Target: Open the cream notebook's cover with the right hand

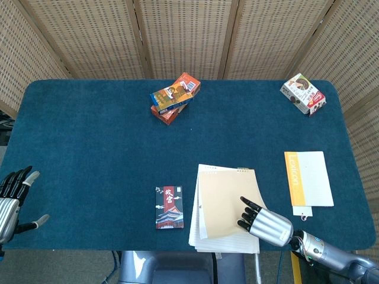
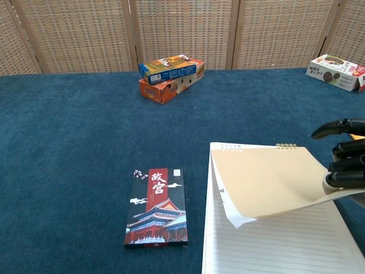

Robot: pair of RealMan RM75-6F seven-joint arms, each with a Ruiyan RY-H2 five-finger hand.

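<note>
Cream notebook (image 2: pixel 268 182) cover edge lifted in right hand (image 1: pixel 267 223) fingers (image 2: pixel 342 165).

Two stacked snack boxes (image 1: pixel 174 97), red-black booklet (image 1: pixel 169 207), orange-white booklet (image 1: pixel 308 177), corner carton (image 1: pixel 302 93)

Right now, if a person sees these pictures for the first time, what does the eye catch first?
First, the cream notebook at the table's near edge: the right hand holds its cover lifted off the lined pages. Next, two stacked snack boxes near the far edge, and a dark booklet with a red palace left of the notebook.
</note>
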